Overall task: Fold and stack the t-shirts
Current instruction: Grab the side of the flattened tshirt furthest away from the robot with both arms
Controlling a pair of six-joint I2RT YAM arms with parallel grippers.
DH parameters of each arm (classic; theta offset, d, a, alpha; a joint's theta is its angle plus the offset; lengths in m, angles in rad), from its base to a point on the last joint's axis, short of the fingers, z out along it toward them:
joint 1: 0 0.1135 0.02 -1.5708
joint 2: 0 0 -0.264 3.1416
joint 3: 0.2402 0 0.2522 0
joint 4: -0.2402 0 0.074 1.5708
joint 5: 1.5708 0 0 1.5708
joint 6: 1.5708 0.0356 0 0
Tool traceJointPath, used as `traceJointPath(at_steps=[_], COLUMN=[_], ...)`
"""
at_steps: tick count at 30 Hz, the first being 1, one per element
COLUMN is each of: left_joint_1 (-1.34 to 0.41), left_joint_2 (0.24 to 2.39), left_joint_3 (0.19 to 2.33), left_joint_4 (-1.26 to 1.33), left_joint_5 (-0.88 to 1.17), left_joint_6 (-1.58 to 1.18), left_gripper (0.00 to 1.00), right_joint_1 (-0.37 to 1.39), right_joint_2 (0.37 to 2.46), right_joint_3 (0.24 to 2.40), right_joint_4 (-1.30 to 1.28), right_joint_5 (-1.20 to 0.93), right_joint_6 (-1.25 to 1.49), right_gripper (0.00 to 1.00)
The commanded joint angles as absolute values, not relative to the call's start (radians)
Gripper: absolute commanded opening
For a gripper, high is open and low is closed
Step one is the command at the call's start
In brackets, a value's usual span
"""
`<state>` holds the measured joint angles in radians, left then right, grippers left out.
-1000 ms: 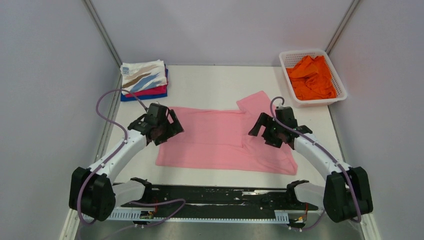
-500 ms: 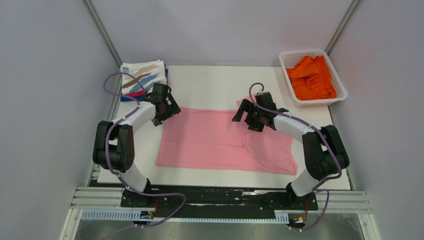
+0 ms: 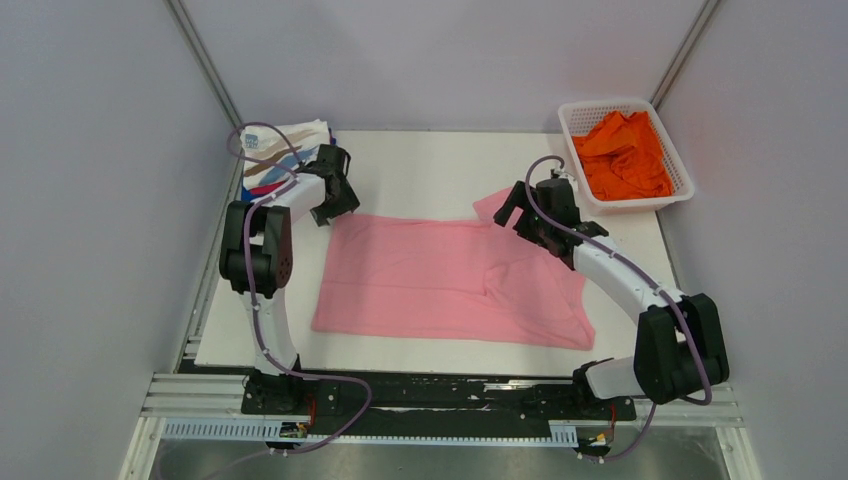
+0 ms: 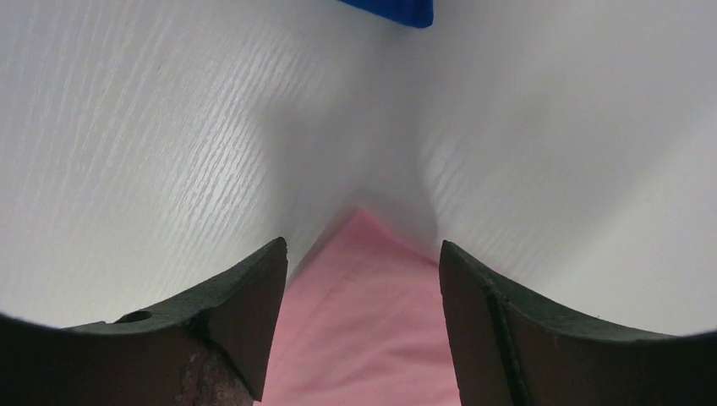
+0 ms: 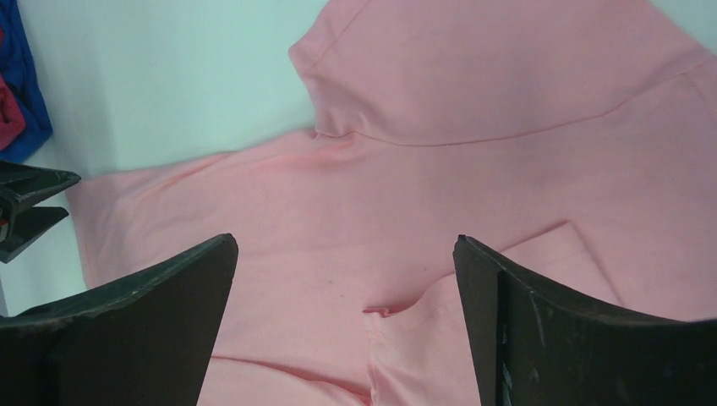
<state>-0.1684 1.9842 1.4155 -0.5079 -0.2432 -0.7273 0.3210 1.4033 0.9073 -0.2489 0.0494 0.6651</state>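
Observation:
A light pink t-shirt (image 3: 440, 282) lies spread flat on the white table (image 3: 420, 165). My left gripper (image 3: 338, 205) is open and low over the shirt's far left corner; in the left wrist view that corner (image 4: 363, 296) lies between the jaws. My right gripper (image 3: 520, 215) is open above the shirt's far right sleeve (image 3: 505, 205); the right wrist view shows pink cloth (image 5: 423, 186) below the jaws. A folded stack, streak-print tee (image 3: 290, 140) over magenta and blue, sits at the far left. Orange t-shirts (image 3: 625, 155) lie in the basket.
A white lattice basket (image 3: 680, 185) stands at the far right corner. Grey walls close in both sides and the back. A blue edge of the stack (image 4: 393, 10) shows at the top of the left wrist view.
Both arms have reached away from the near edge toward the far side. The left gripper went to the shirt's far left corner, the right gripper to the far right sleeve.

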Motion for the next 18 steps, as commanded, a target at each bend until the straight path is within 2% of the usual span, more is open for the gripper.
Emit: traceJointPath(at_steps=[1,12,18], left_joint_1=[-0.164,-0.177,-0.195], left_joint_2=[2.045,2.056,2.082], left_joint_3=[1.496,1.488,1.507], left_joint_4=[-0.523,-0.489,-0.525], left_joint_5=[-0.307,-0.285,-0.258], left_joint_6=[-0.692,-0.640,-0.646], left_gripper=[0.70,0.67,0.58], right_joint_1=[0.314,0.311,0.310], right_joint_2=[1.344,1.365,1.336], right_joint_3=[0.868,0.871,0.860], right_joint_4=[-0.235,-0.236,-0.239], right_joint_5=[0.155,0.164,0.211], right_joint_6=[0.618,0.608,0.596], right_gripper=[1.00,1.00,1.00])
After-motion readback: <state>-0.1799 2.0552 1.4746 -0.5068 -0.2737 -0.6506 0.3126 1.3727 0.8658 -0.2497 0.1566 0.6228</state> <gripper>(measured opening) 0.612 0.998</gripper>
